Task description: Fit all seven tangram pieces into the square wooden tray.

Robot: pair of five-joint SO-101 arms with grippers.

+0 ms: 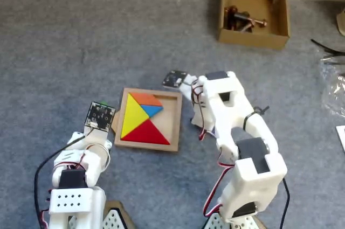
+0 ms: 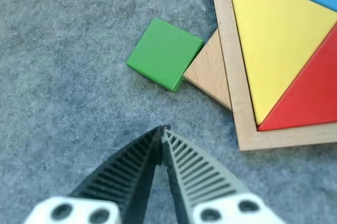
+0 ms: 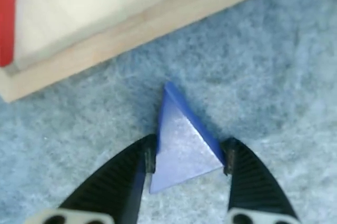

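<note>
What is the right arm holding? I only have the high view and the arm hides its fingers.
Observer: The right gripper has its fingers shut on a blue triangle, just outside the tray rim.
Operator: Left arm carrying anything?
Observer: No, the left gripper is shut and empty.
Operator: Loose pieces on its side?
Observer: A green square and a wooden triangle on the carpet, touching; the triangle meets the tray's rim.

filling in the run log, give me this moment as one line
left gripper: shut, empty, near green square | right gripper: gripping dark blue triangle beside tray | tray: partly filled
</note>
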